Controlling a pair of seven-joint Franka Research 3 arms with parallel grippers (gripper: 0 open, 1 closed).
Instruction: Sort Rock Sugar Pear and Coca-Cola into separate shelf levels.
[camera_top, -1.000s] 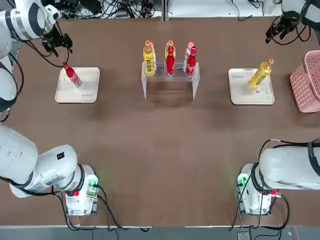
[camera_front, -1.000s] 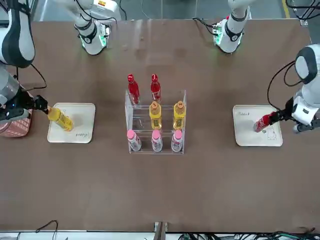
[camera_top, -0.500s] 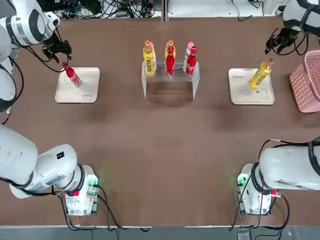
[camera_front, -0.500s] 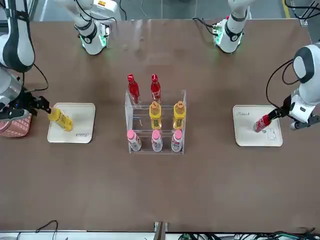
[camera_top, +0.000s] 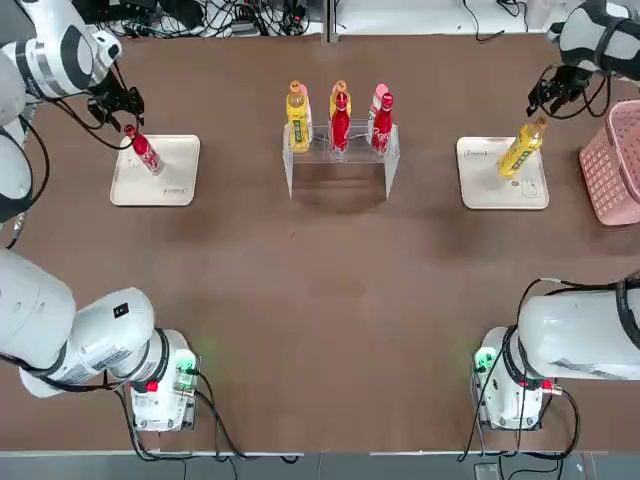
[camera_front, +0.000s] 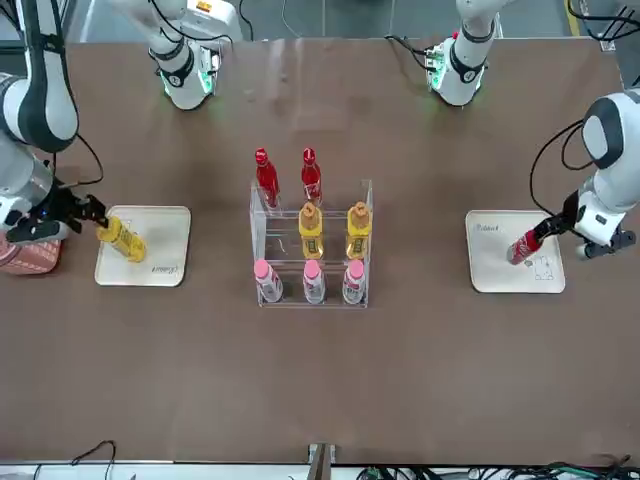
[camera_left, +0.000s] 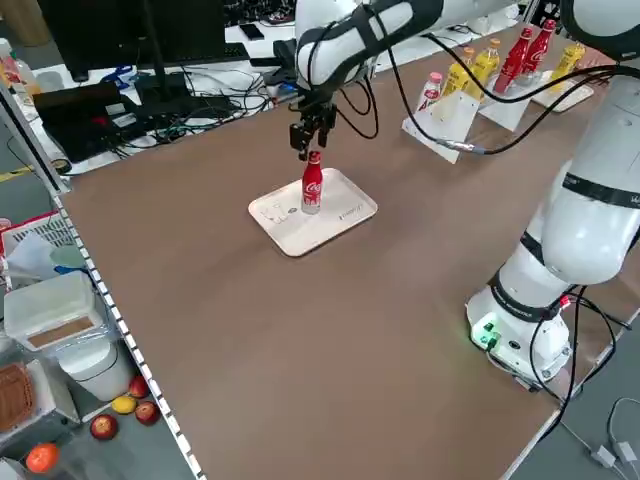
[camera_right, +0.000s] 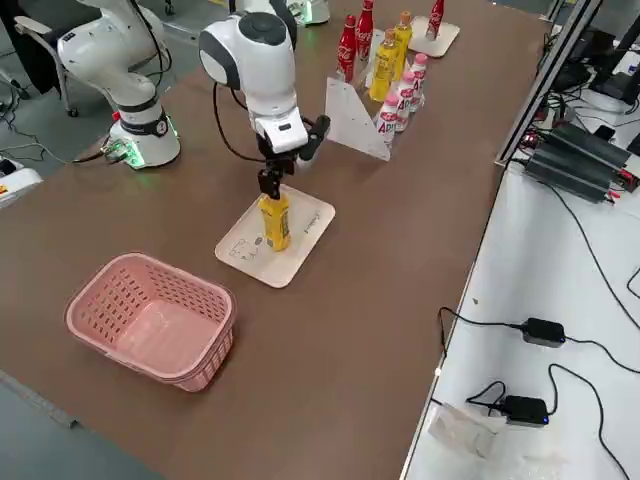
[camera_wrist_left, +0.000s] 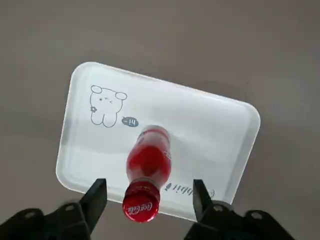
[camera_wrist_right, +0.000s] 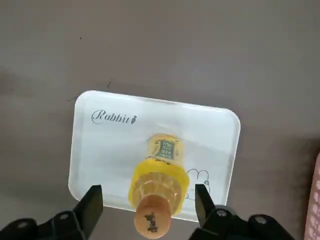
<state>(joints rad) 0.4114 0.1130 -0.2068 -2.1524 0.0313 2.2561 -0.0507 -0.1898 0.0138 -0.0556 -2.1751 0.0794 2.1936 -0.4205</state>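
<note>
Brown tabletop, top view: 2 white trays, L tray (camera_top: 180, 181) w/ 1 red Coca-Cola bottle (camera_top: 145, 151), R tray (camera_top: 480, 185) w/ 1 yellow Rock Sugar Pear bottle (camera_top: 522, 148). Left gripper (camera_top: 131, 116) at the Coke's cap end, right gripper (camera_top: 537, 107) at the Pear's. Clear stand (camera_top: 361, 172) between trays, pink basket (camera_top: 612, 165) beyond R tray.

Front view: stand has 2 red bottles (camera_front: 312, 178) in the row nearest the robot, 2 yellow bottles (camera_front: 358, 231) mid row, 3 pink-capped bottles (camera_front: 314, 283) in the row nearest the cam. Fingers tiny here; prob. right by both caps, can't swear to it.

L side view: Coke upright on its tray, left gripper just above cap.

R side view: Pear upright on its tray, right gripper over its cap; basket near.

L wrist view: left fingers wide apart, 1 each side of Coke's cap, gap both sides, nothing gripped.

R wrist view: right fingers also wide apart, Pear's orange cap (camera_wrist_right: 152, 217) between, touching neither; nothing held. "Rabbit" print on tray.
</note>
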